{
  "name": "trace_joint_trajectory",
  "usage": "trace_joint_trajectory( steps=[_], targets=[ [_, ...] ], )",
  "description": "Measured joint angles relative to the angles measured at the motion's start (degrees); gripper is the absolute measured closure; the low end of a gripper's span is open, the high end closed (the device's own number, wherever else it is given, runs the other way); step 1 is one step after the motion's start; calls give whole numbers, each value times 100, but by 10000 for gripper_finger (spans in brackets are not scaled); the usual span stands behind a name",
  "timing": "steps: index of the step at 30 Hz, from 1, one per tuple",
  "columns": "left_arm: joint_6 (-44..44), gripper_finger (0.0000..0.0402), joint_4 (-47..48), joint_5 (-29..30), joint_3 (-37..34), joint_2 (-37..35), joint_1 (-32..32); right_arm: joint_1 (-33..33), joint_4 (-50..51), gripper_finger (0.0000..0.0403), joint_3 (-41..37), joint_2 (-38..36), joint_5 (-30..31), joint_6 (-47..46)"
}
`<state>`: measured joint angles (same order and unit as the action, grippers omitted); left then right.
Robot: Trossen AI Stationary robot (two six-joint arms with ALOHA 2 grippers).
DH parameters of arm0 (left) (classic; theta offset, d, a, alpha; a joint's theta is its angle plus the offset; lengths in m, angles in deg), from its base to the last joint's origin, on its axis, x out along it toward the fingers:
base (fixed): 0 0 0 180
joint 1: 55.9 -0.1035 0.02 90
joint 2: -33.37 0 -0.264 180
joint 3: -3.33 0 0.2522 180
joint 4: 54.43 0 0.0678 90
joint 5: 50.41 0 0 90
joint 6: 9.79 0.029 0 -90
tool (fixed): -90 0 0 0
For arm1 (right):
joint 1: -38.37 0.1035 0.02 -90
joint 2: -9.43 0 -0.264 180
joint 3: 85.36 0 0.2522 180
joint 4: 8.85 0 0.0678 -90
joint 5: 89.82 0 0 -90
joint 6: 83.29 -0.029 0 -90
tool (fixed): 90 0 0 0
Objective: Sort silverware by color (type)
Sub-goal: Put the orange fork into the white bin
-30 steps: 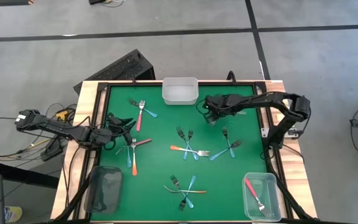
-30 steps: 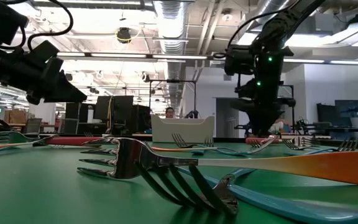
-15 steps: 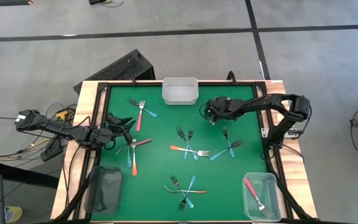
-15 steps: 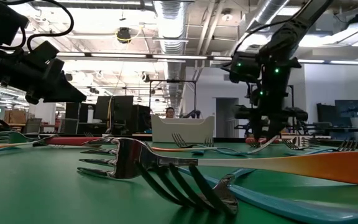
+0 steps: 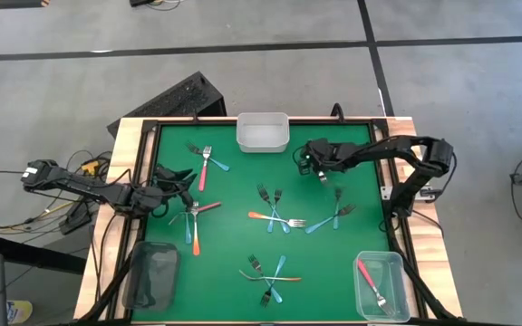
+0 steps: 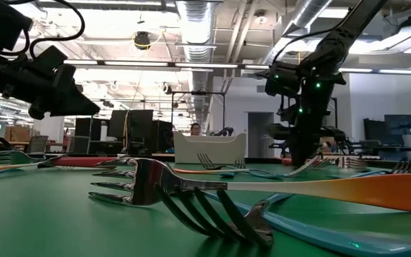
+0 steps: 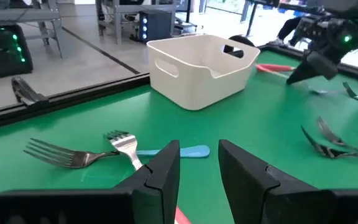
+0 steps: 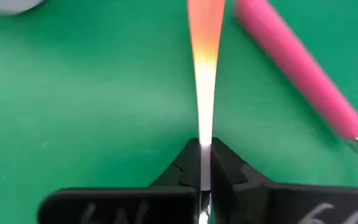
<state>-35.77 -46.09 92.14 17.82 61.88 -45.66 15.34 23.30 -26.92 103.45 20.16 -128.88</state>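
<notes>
Orange fork [image 8: 205, 56] in right tool [image 8: 202, 163], beside pink fork [image 8: 297, 70]

Grey concrete floor [image 5: 62, 100], black floor lines, ceiling ducts [image 6: 198, 21]

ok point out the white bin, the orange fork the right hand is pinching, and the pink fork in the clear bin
white bin [image 5: 262, 132], high view, its floor
orange fork [image 8: 205, 43], right wrist view, its handle
pink fork [image 5: 367, 273], high view, its handle
</notes>
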Motion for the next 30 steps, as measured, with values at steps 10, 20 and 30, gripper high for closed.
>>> trace_joint_trajectory(
  steps=[10, 20, 30],
  targets=[
    [89, 303, -1102, -582, 0, 25, 0, 1231, -1376, 373, 31, -144, 371, 1499],
    [11, 278, -1445, -734, -1, 586, 7, 1483, -2233, 371, 950, -142, 1975, 5065],
    [-21, 278, -1866, -446, -2, 1362, 185, 267, -2216, 366, 2470, 403, -369, 6411]
  ],
)
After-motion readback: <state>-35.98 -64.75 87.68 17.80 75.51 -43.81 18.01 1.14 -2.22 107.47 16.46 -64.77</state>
